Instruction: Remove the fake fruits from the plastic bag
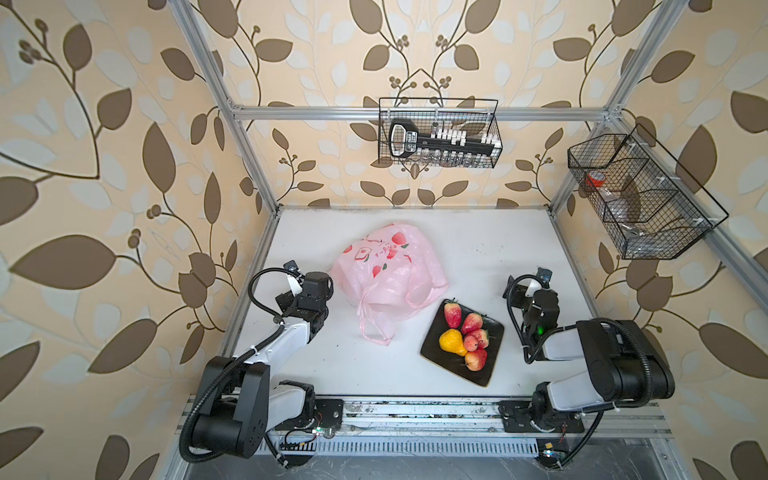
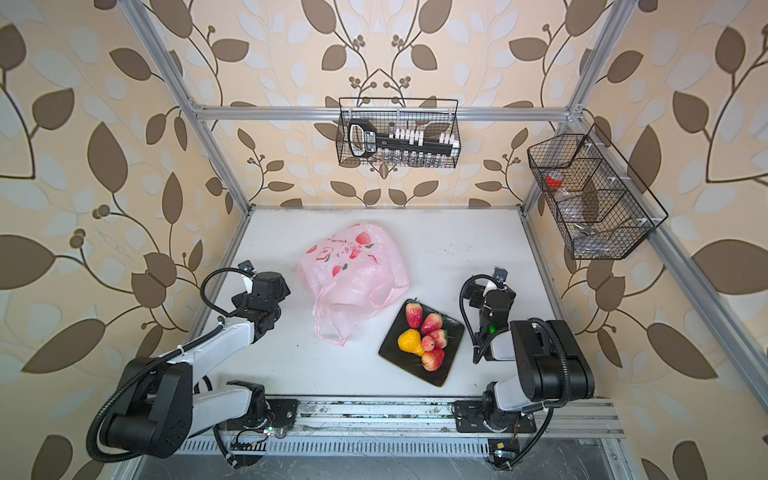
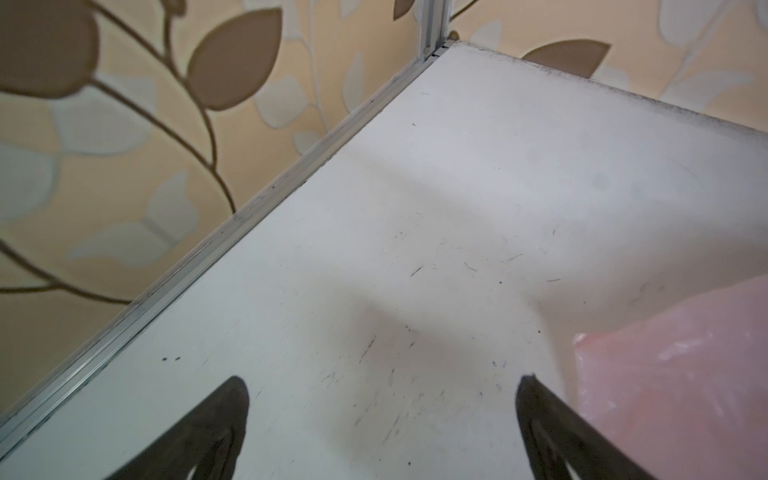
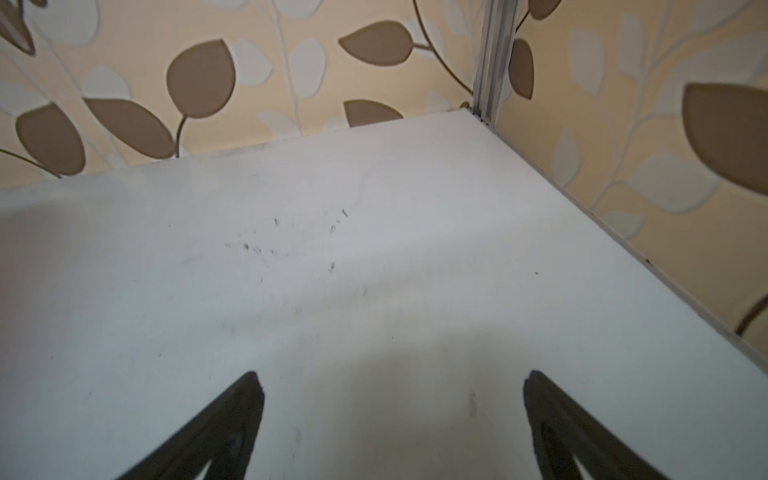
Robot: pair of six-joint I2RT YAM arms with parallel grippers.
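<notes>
A: Starting at the left gripper [image 3: 382,384]: spread wide, clasping nothing, hanging over bare table [image 3: 457,187] just beside the bag [image 3: 685,374].

B: And the right gripper [image 4: 393,377]?

A: Spread wide too, and empty. Sits well apart from the bag, out beyond the plate [image 1: 486,376].

B: Any fruits [image 1: 465,334] inside the bag?

A: Hard to tell through the pink film; looks puffed up and bulky. Counting six on the plate, just beside the bag's handles [image 1: 382,338]: five red, plus one yellow pear [image 1: 452,341].

B: Seems like the last step, then, with probably nothing more to unload.

A: Probably. Calls next for a check of the bag, perhaps lifting a handle to peek inside, otherwise for parking both arms.

B: Enough room for that?

A: Plenty of bare table beside the bag, but only a narrow strip behind it. Worth minding the loose handles, lying close to the plate's corner, and the metal rail [image 3: 249,212] on the far side of the left gripper from the bag.
</notes>
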